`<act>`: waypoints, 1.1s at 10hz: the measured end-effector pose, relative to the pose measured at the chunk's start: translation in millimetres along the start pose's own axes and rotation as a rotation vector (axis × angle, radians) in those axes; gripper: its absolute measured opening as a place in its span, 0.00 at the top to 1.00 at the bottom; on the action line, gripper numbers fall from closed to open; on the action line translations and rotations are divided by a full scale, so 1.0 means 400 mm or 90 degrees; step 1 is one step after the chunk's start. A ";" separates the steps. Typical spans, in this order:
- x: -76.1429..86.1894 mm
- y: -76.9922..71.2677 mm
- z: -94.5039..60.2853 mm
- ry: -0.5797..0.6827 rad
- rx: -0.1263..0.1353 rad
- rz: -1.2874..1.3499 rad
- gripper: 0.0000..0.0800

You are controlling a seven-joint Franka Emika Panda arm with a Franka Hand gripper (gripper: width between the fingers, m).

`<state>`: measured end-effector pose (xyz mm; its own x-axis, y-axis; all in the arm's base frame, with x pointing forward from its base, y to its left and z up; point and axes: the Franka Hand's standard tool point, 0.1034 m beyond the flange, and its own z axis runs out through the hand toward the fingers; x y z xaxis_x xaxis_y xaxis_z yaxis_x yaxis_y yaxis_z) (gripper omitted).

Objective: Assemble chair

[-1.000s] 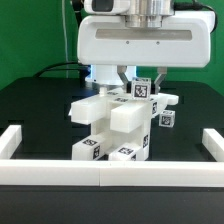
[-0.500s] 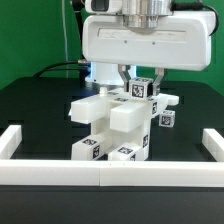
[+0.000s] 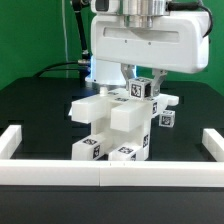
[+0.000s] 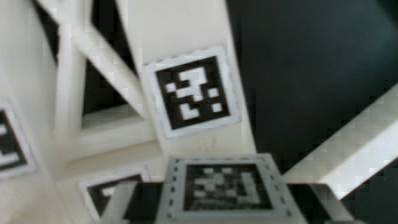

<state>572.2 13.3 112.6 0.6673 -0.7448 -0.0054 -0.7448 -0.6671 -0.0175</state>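
The chair [image 3: 115, 125] stands part-built on the black bench [image 3: 40, 105], a stack of white slabs and bars bearing black-and-white square tags. Two tagged blocks form its foot. Above them a thick bar juts forward, and a slab reaches out toward the exterior view's left. A small tagged cube [image 3: 167, 118] sits at the chair's side toward the exterior view's right, standing apart from the structure.

The border rail [image 3: 50, 172] runs just in front of the chair and turns back at both ends.

The hand [image 3: 143, 78] hangs directly over the chair's top, under the arm's wide white housing. Its dark fingers [image 3: 127, 74] come down on either side of the topmost tagged block [image 3: 143, 89]. In the wrist view that block [image 4: 222, 185] lies close between dark shapes at its two sides. Beyond it are white bars of the chair [image 4: 80, 60] and one clear tag [image 4: 192, 90]. The fingers stand narrow about the block, but I cannot tell whether they press on it or only flank it
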 end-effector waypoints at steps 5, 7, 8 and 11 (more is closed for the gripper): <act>0.000 0.003 0.004 0.000 -0.003 -0.075 0.20; 0.001 0.003 0.004 0.000 -0.003 -0.177 0.19; 0.002 0.003 0.004 0.000 -0.003 -0.241 0.19; -0.001 0.000 0.002 0.000 -0.003 -0.374 0.19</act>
<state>572.0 13.6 111.8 0.9681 -0.2505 0.0047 -0.2504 -0.9681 -0.0134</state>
